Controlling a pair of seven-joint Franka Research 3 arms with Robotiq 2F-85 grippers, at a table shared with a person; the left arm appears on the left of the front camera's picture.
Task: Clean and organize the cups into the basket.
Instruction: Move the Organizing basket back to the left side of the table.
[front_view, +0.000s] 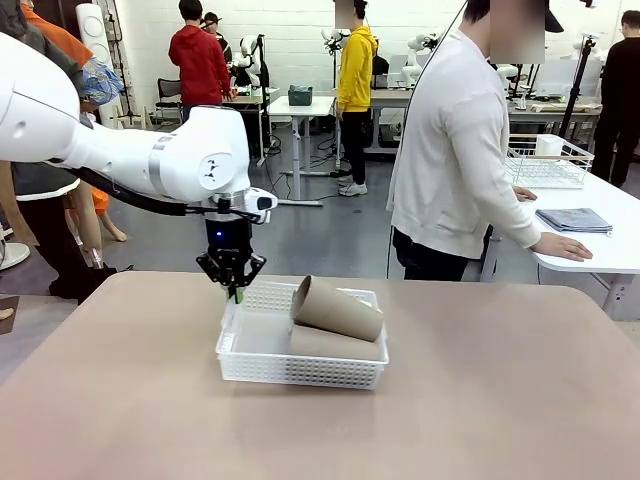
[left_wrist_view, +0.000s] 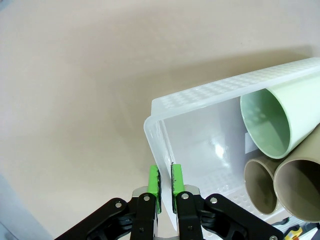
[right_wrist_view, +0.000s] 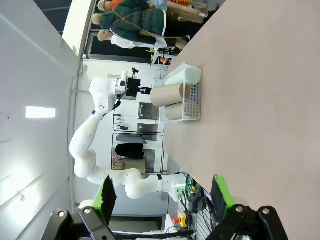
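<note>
- Left pincer (left_wrist_view: 165, 187), black with green pads: jaws drawn narrow on the thin end wall of the shallow white lattice-sided plastic basket (left_wrist_view: 200, 102), one pad inside the wall and one outside; in the front view this pincer (front_view: 233, 290) sits at the basket's (front_view: 300, 372) far left corner
- Basket contents: a pale mint green matte tumbler (left_wrist_view: 280, 117) and two tan-beige matte tumblers (left_wrist_view: 300, 187), all lying on their sides, open mouths toward the gripped end; from the front, one tan tumbler (front_view: 337, 308) rests tilted on top of another (front_view: 335, 343), its raised end above the rim
- Right pincer (right_wrist_view: 162, 195): jaws wide, holding nothing, well apart from the basket (right_wrist_view: 192, 100) across the beige surface (right_wrist_view: 260, 100)
- Risk 1: a lift or tilt from this single corner would probably tip the basket, so the loosely stacked top tumbler could roll over the rim
- Risk 2: the wall is thin and flexible; a quick drag could flex it or let it slip from the pads
- Risk 3: a drag toward the surface edge leaves the far side unsupported
</note>
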